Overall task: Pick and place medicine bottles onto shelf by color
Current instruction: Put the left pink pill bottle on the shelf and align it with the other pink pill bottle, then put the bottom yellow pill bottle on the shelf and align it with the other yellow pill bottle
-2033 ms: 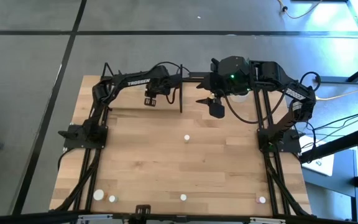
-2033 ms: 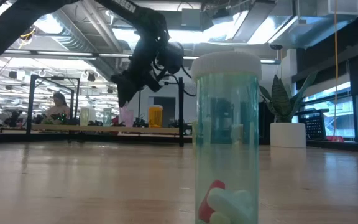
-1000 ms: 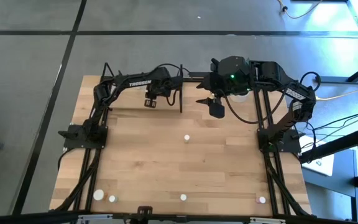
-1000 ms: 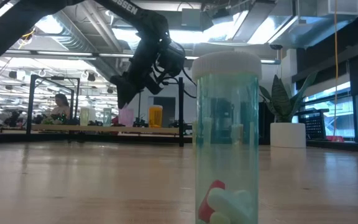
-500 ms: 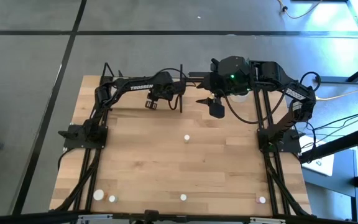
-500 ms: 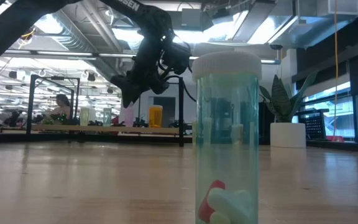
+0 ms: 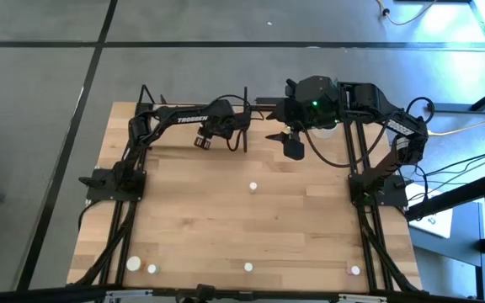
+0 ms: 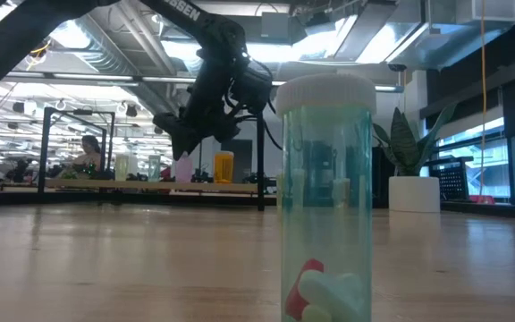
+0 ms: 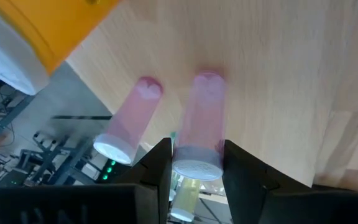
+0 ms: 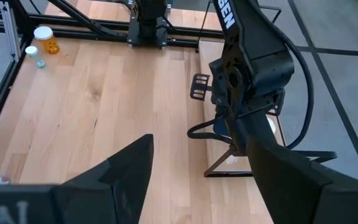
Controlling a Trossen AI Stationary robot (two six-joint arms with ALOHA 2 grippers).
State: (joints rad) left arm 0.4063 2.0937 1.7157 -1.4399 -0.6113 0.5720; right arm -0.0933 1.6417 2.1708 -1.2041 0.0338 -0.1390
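Note:
My left gripper [image 7: 202, 140] reaches over the shelf [image 8: 132, 185] at the table's far edge and is shut on a pink medicine bottle [image 9: 201, 118] with a white cap. Beside it on the shelf board stand a second pink bottle [image 9: 129, 115] and an orange one [image 9: 42, 25]. My right gripper [image 7: 291, 145] hangs open and high over the far right of the table, holding nothing. More white-capped bottles stand on the table: one mid-table [image 7: 253, 186] and several along the near edge [image 7: 151, 269]. My left gripper pinches the pink bottle at its white-capped top end [image 9: 196, 167] between the two fingers [image 9: 160, 165]. The fingers slant down from above, one on each side of the cap. The bottle stands upright below them, its base [image 9: 209, 78] on or just above the shelf board; I cannot tell which.
The shelf's upright black bar [image 7: 245, 118] stands just right of my left gripper. A white plant pot [image 8: 415, 192] sits at the far right, under my right arm. A clear green bottle [image 8: 325, 197] with pills stands close to the low camera. The table's middle is bare wood around one white-capped bottle.
My left wrist has rolled a little while staying over the shelf's pink bottles; its fingers keep the same gap. My right arm has kept still.

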